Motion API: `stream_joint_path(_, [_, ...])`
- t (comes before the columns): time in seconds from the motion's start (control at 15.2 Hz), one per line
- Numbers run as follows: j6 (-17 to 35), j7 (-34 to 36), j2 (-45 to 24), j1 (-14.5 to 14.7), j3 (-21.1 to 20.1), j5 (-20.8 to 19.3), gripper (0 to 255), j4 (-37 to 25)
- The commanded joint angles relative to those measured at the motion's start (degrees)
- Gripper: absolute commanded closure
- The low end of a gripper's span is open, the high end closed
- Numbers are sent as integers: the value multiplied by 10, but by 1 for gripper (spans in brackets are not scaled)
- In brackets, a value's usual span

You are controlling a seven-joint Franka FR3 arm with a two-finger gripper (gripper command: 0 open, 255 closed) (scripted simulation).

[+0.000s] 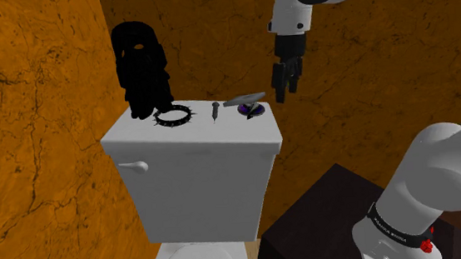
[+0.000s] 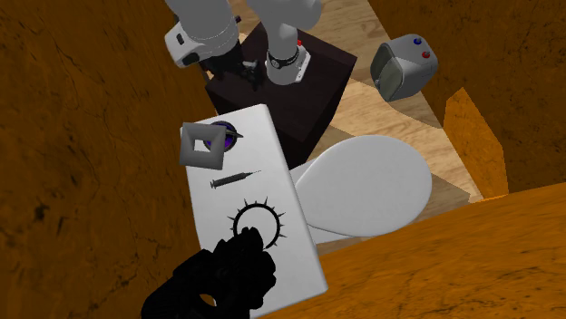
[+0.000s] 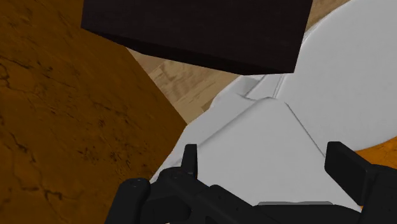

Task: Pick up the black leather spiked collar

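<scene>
1. White arm (image 1: 441,176), nearest, low at the shoulder view's right. Black spiked collar (image 1: 174,116) lies flat on the white tank lid (image 1: 138,139), left of middle, near a black shape (image 1: 141,68). The gripper (image 1: 286,91) hangs over the lid's right end, well apart.
2. Second exterior view: collar between the black shape and a dark syringe-like item (image 2: 234,179); a grey square frame (image 2: 204,145) lies beyond.
3. Wrist view: fingers (image 3: 189,159) wide apart, clasping nothing.
</scene>
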State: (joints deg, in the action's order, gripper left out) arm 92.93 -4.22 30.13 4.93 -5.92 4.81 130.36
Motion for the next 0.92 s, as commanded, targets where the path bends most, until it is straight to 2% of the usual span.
stream_joint_path(0.0, [23,6,-41,6,-12,4,0,-23])
stream_joint_path(0.4, [63,29,-156,22,-47,4,0,-111])
stream_joint_path(0.86, [83,61,-295,44,-82,-19,0,-243])
